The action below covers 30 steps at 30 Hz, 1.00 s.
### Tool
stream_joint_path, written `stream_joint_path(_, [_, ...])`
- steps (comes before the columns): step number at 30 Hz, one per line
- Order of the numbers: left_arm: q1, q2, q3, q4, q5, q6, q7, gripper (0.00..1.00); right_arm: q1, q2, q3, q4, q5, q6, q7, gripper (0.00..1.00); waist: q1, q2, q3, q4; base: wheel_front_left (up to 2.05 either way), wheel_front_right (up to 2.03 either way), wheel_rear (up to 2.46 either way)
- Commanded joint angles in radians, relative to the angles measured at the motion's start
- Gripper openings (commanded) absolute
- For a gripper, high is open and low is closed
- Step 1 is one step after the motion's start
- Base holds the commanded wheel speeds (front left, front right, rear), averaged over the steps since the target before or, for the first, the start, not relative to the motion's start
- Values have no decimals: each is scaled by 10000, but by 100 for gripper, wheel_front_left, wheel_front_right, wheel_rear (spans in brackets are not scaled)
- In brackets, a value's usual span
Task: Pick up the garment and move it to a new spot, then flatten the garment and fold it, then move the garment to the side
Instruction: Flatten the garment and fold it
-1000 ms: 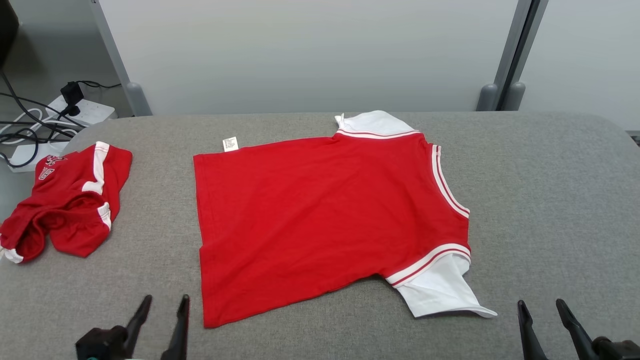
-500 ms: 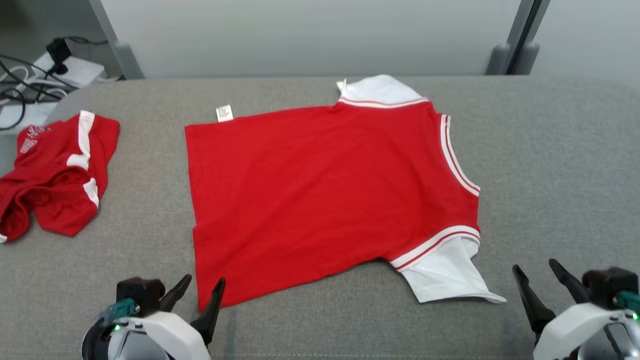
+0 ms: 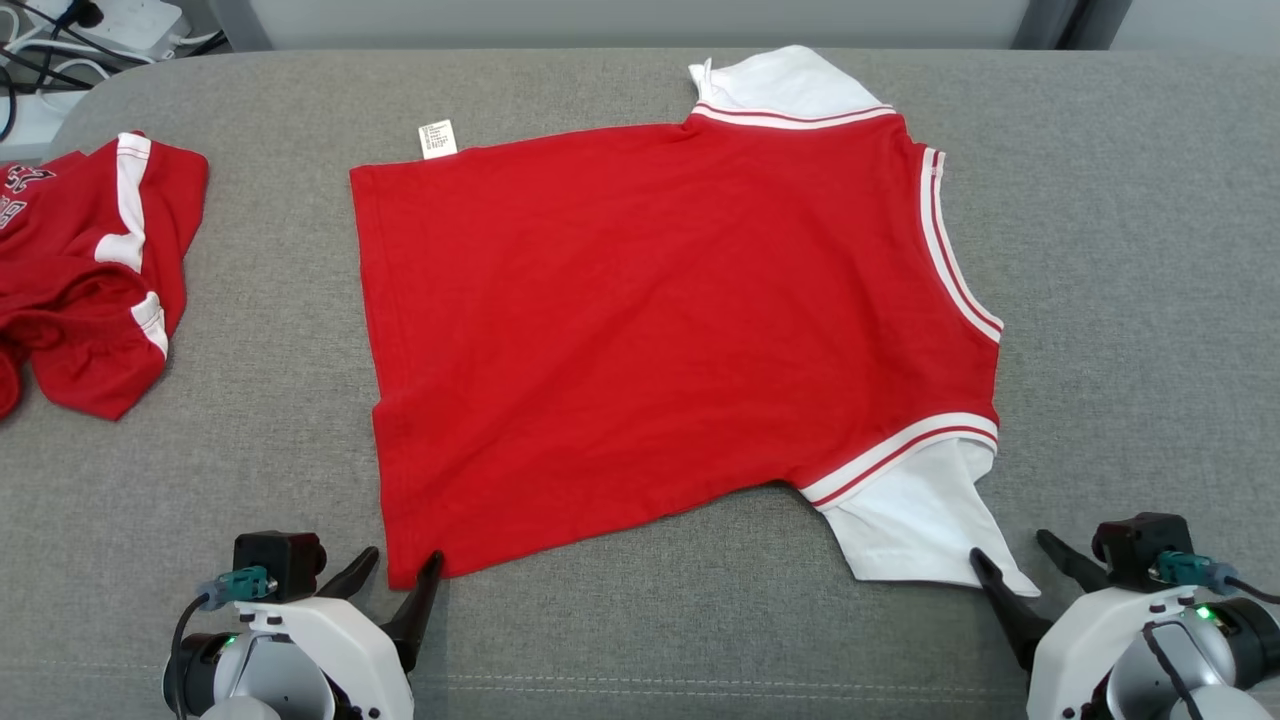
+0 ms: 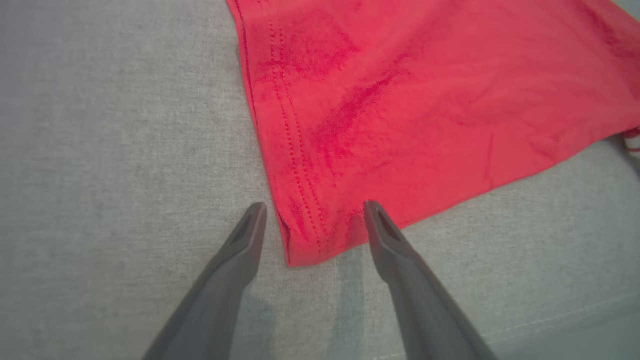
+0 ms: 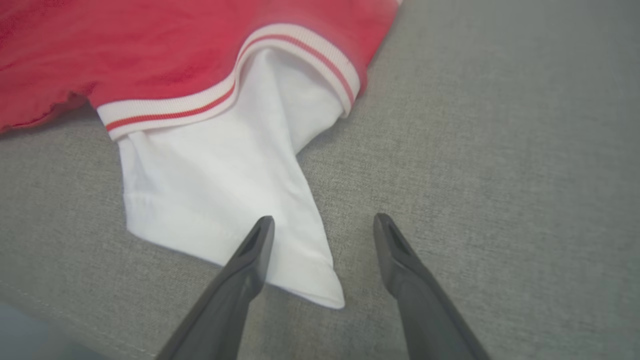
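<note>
The garment [image 3: 640, 320], a red shirt with white sleeves and striped trim, lies spread flat in the middle of the grey padded table [image 3: 1130, 250]. My left gripper [image 3: 405, 555] is open at the shirt's near left hem corner. In the left wrist view that red corner [image 4: 305, 240] lies between the fingers of the left gripper [image 4: 315, 205]. My right gripper [image 3: 1008, 545] is open at the tip of the near white sleeve [image 3: 920, 520]. In the right wrist view the right gripper [image 5: 325, 217] straddles the sleeve's pointed end [image 5: 210, 175], with one finger over the white cloth.
A second red and white garment [image 3: 90, 280] lies crumpled at the table's left edge. A power strip with cables [image 3: 120, 15] sits on the floor beyond the far left corner. The table's near seam [image 3: 700, 690] runs just in front of my wrists.
The head camera has tilted down, shifting the whole scene up. Both grippers have moved forward to the garment's near edge, left to the hem corner, right to the sleeve tip, both staying open.
</note>
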Motion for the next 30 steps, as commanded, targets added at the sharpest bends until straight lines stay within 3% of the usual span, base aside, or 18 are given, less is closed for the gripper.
stream_joint_path(1, [-518, 167, 329, -111, -104, -100, -1, 100, -127, -187, 275, -195, 76, 14, 35, 98, 0, 0, 49, 0, 0, 0, 0])
stream_joint_path(6, [-610, 136, 271, 202, -239, -181, 173, 100, -59, -103, 484, -172, 78, 14, 167, 56, 0, 0, 148, -50, 0, 0, 0])
stream_joint_path(7, [-645, 115, 257, 267, -276, -210, 204, 100, -64, -88, 497, -156, 69, 14, 180, 52, 0, 0, 162, -54, 0, 0, 0])
stream_joint_path(11, [-752, 82, 209, 510, -330, -214, 348, 100, -62, -61, 601, -81, 66, 14, 259, 54, 0, 0, 205, -66, 0, 0, 0])
stream_joint_path(15, [-842, 54, 139, 824, -410, -194, 617, 100, -40, -17, 659, -37, 85, 14, 294, 68, 0, 0, 230, -96, 0, 0, 0])
stream_joint_path(16, [-839, 40, 116, 881, -448, -209, 691, 100, -25, 4, 664, -19, 94, 14, 313, 61, 0, 0, 227, -104, 0, 0, 0])
stream_joint_path(17, [-829, 28, 82, 915, -481, -241, 758, 91, -10, 19, 664, 19, 93, 14, 370, 40, 0, 0, 222, -115, 0, 0, 0])
stream_joint_path(18, [-823, 15, 68, 917, -504, -259, 769, 49, 10, 34, 637, 49, 86, 14, 396, 0, 0, 0, 211, -121, 0, 0, 0])
stream_joint_path(19, [-792, -2, 32, 914, -546, -294, 835, 0, 58, 67, 586, 87, 123, 14, 452, 0, 0, 0, 195, -123, 0, 0, 0])
stream_joint_path(24, [-341, 48, -39, 468, -728, -315, 1073, 0, 538, 194, 15, -117, 194, 14, 381, 0, 0, 0, 74, -101, 0, 0, 0])
stream_joint_path(30, [606, 440, 241, -871, -917, 34, 1133, 0, 1748, 548, -1088, -1155, 347, 14, 329, 0, 0, 0, -44, -17, 0, 0, 0])
